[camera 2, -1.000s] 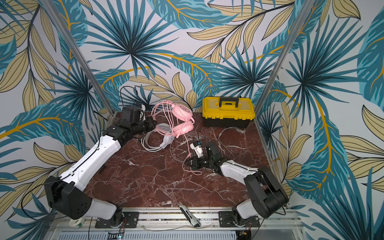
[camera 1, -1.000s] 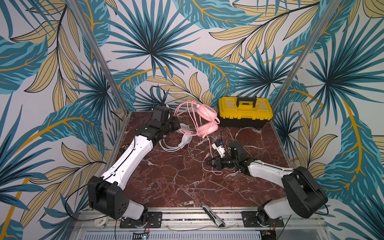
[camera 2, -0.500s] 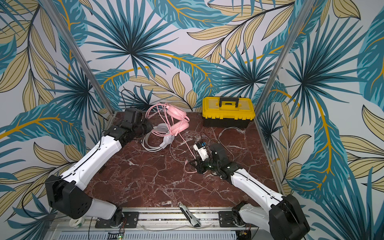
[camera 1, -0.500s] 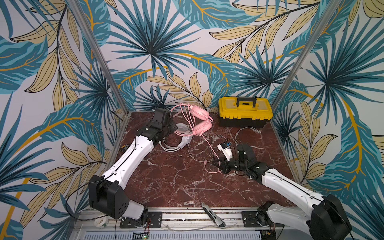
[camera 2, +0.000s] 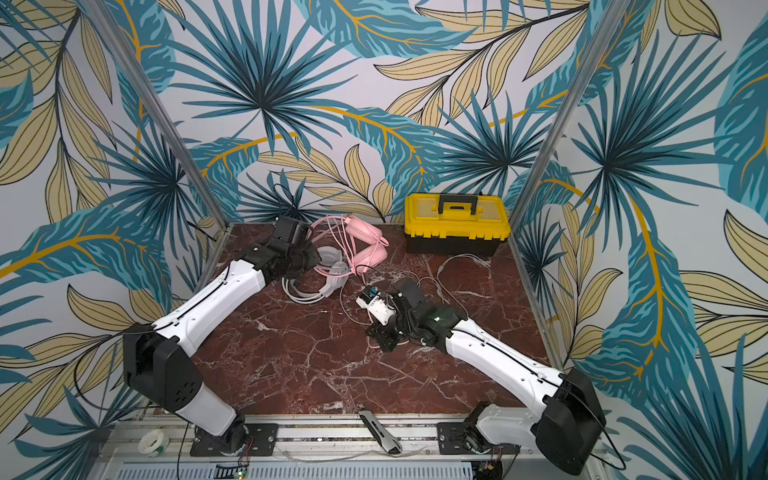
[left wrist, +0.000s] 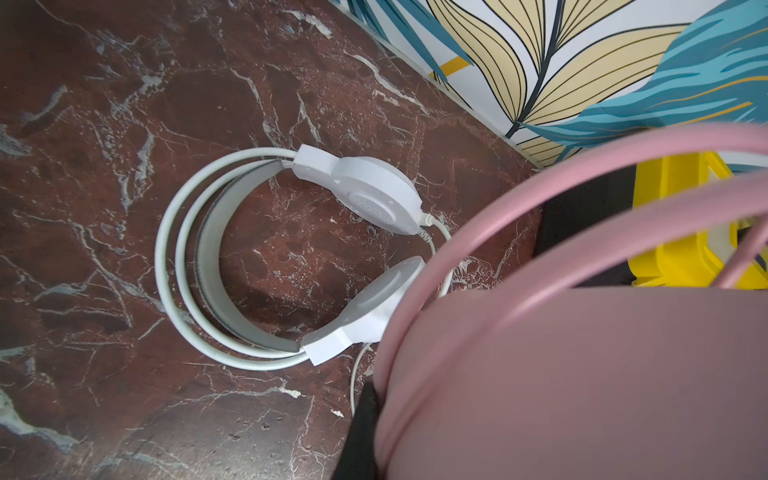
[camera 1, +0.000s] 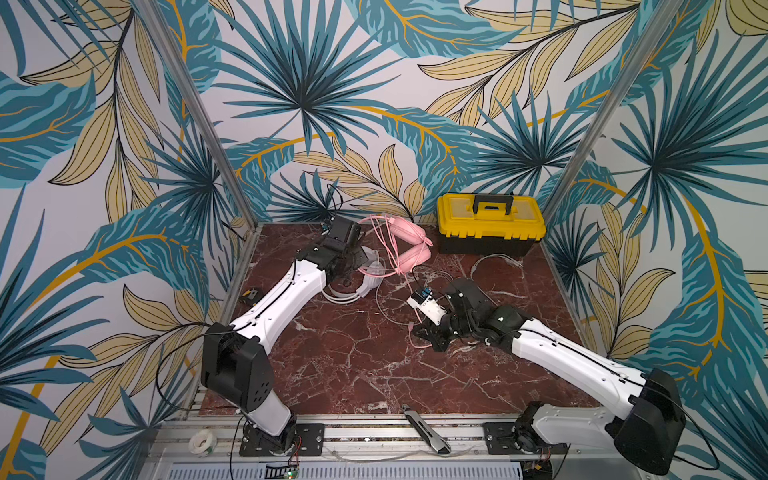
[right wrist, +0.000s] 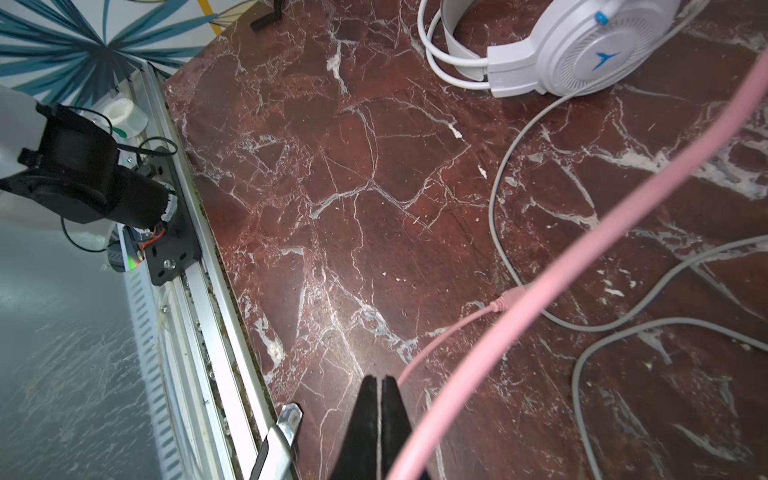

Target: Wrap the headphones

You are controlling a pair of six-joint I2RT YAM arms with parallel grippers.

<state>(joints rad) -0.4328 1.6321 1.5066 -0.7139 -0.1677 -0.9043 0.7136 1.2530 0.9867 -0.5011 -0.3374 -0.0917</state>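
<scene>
While the left gripper (camera 1: 355, 258) keeps its clamp on the pink headset (camera 1: 409, 243), held raised at the back of the marble table (camera 1: 353, 374) beside the yellow toolbox (camera 1: 490, 224), that headset has barely shifted over the last second. What has changed is the right arm, which has unfolded from a tight crouch into a long reach, though the right gripper (right wrist: 380, 386) has stayed low at mid-table. Its fingers are pressed together, and the pink cable (right wrist: 515, 297) runs right up to their tips (apparently pinched there, near its free end). With that end seemingly secured, further turns around the pink headset look feasible. The white headset (left wrist: 365, 195) lies flat just beside the pink one, its grey cable (right wrist: 493, 208) sprawled unwound, so at least half the job remains.
</scene>
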